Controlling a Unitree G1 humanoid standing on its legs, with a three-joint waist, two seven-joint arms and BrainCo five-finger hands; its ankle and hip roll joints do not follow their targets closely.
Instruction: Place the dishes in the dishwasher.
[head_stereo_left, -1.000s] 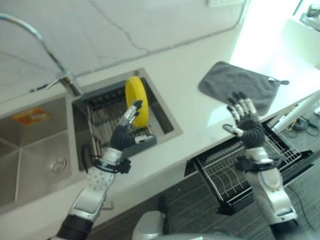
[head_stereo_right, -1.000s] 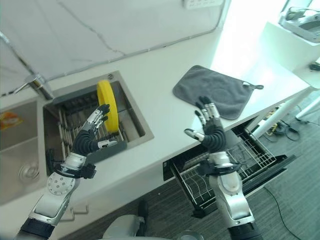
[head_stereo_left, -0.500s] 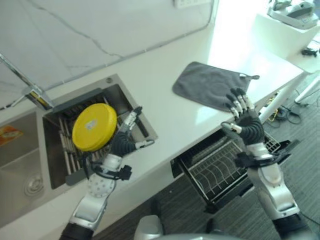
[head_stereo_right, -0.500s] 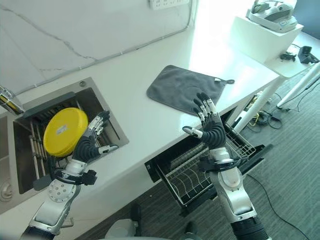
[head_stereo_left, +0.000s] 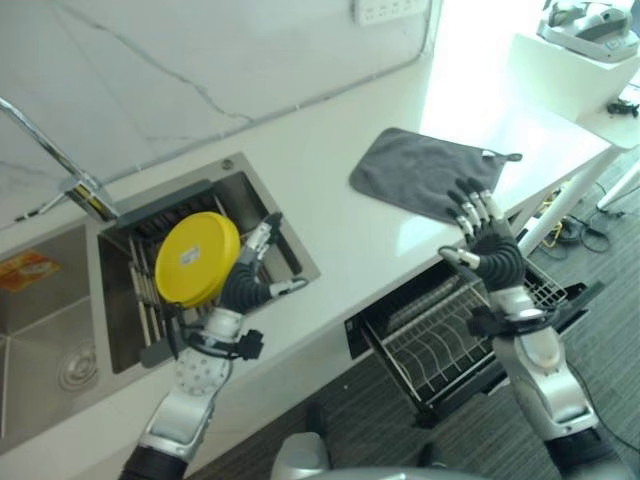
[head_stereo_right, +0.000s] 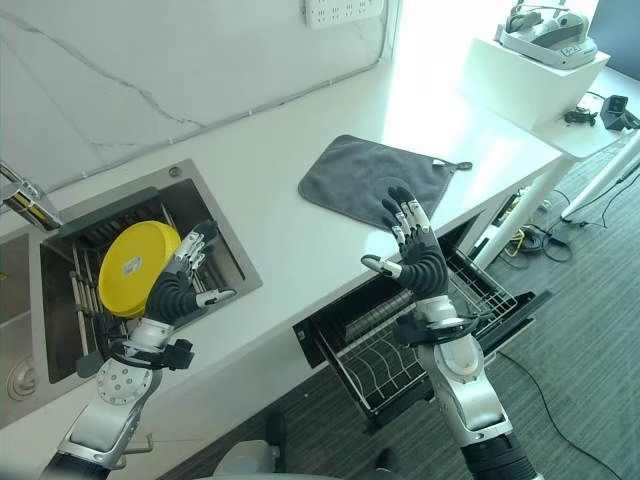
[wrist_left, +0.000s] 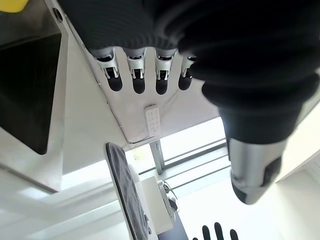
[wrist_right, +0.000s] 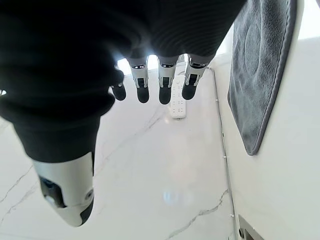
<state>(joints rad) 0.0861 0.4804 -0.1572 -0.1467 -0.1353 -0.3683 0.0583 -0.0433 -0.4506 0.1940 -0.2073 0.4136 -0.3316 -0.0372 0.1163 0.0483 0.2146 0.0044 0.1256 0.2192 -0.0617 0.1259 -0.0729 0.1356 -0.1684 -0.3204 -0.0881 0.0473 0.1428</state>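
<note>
- dishes for this job are coming down to one yellow plate (head_stereo_left: 197, 258), which is sitting tilted in the wire rack (head_stereo_left: 150, 300) inside the sink (head_stereo_left: 300, 262); the rack's bars are likely propping it broad face up, which would keep its rim free for a grasp.
- left hand (head_stereo_left: 250, 283) is hovering just beside the plate, fingers straight and spread, thumb standing apart; the fingertips (head_stereo_right: 203, 235) are reaching past the plate's right side, and i cannot tell whether they are touching it.
- left wrist view is showing the same thing: dark fingertips (wrist_left: 137, 83) are lined up straight with nothing between them and the thumb, so the hand is holding nothing.
- right hand (head_stereo_left: 486, 248) is raised over the counter edge, palm turned toward the left hand, fingers straight and relaxed, thumb out to the side; it is carrying nothing, and seems to be waiting to receive the plate.
- grey cloth (head_stereo_left: 430, 172) is lying flat on the counter (head_stereo_left: 330, 180) just past the right fingertips, apart from them.
- dishwasher rack (head_stereo_left: 445, 335) is standing pulled out below the right hand, so the way in is already open for the plate.
- next step, as i judge it, is closing the left fingers round the plate's rim; a smooth tilted plate may be slipping if it is pinched too near the edge.
</note>
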